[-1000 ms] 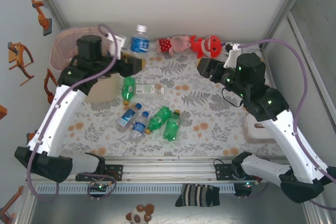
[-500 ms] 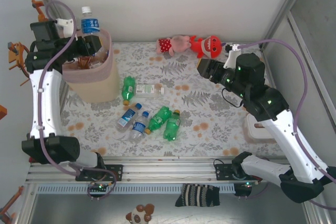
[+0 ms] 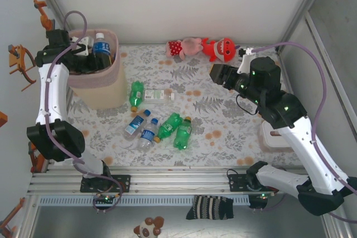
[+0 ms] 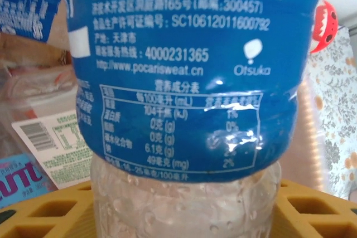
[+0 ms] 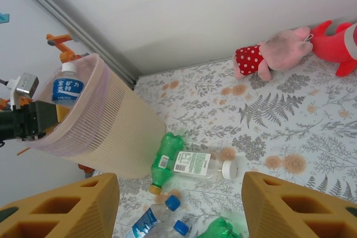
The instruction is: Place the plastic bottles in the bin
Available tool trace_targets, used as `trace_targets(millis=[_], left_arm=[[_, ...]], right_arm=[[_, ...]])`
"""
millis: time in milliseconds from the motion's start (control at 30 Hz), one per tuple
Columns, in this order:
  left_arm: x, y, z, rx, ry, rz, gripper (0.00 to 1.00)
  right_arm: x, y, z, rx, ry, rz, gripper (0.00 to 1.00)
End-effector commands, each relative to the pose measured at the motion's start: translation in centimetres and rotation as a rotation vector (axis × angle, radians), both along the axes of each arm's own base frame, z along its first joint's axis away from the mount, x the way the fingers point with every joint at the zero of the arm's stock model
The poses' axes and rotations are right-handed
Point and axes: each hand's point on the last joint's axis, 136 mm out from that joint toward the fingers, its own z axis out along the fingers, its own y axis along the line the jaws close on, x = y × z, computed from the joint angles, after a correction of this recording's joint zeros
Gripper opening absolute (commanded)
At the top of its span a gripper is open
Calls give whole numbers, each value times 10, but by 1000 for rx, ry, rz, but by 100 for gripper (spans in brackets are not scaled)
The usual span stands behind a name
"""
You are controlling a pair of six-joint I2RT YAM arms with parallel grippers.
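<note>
The bin (image 3: pixel 109 90) stands at the back left, pink at the rim and beige below; the right wrist view has it too (image 5: pixel 111 132). My left gripper (image 3: pixel 89 61) reaches over its rim, opening around a clear bottle with a blue label (image 3: pixel 100 47), upright in the bin's mouth. In the left wrist view that bottle (image 4: pixel 189 82) sits between my yellow fingers (image 4: pixel 47 213). More bottles lie inside the bin. On the table lie green bottles (image 3: pixel 135 94) (image 3: pixel 183 133), a clear bottle (image 3: pixel 159 95) and blue-labelled ones (image 3: pixel 135 124). My right gripper (image 5: pixel 181 210) hangs open above them, holding nothing.
A pink plush toy (image 3: pixel 187 47) and a red one (image 3: pixel 220 48) lie along the back wall. A white object (image 3: pixel 273 137) sits at the table's right edge under my right arm. Walls close in on the left, back and right.
My left arm has swung the blue-labelled bottle from the back middle to the bin and lowered it into the bin's mouth. The right arm has not moved.
</note>
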Motion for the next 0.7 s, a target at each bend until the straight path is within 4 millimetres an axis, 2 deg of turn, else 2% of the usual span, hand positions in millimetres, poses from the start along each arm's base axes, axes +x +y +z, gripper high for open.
trace_targets(millis=[0,100,233,433,667], left_arm=[[-10,0,-8,13,36,-25,64],[-9,3,4,30,2,-16,71],[-6,7,21,55,-46,2,76],[1,8,39,58,-95,13,76],[-2,-2,56,1,-146,-7,68]], right_arm=[[-1,-4,8,-2,-28,-17,59],[-2,-5,9,-2,-31,-18,59],[-2,-6,10,-5,-33,-21,59],[-1,-6,9,-10,-32,-23,59],[2,-4,6,-15,-25,-21,59]])
